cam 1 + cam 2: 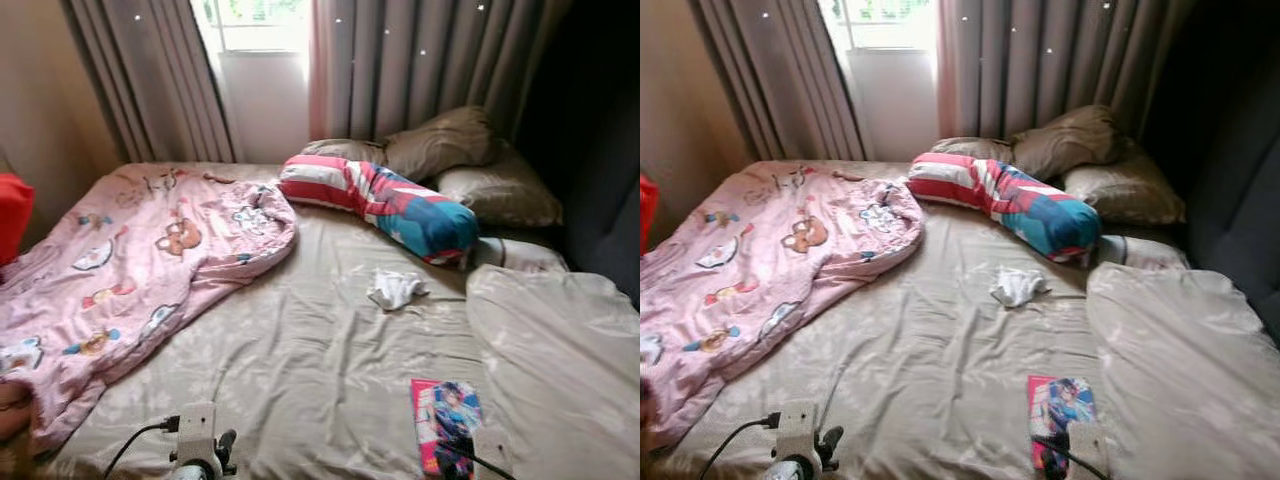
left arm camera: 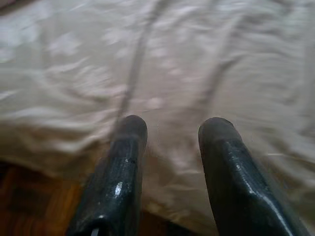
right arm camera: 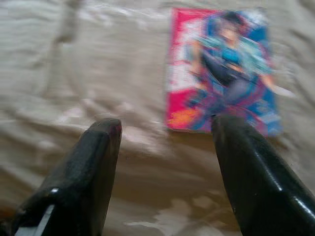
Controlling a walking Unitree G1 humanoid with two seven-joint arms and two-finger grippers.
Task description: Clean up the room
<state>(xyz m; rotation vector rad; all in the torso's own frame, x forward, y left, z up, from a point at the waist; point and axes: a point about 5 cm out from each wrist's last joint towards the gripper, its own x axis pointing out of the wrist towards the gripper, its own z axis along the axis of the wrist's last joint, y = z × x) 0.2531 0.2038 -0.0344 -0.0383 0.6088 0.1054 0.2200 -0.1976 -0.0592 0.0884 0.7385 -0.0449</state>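
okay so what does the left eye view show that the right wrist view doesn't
Left eye view alone: the pink cartoon blanket, the striped bolster, brown pillows, a crumpled white cloth, the grey curtains and the window.

Right wrist view alone: the right gripper close up, its two black fingers spread open just short of the book.

Both: the pink and blue comic book lying flat on the beige bedsheet.
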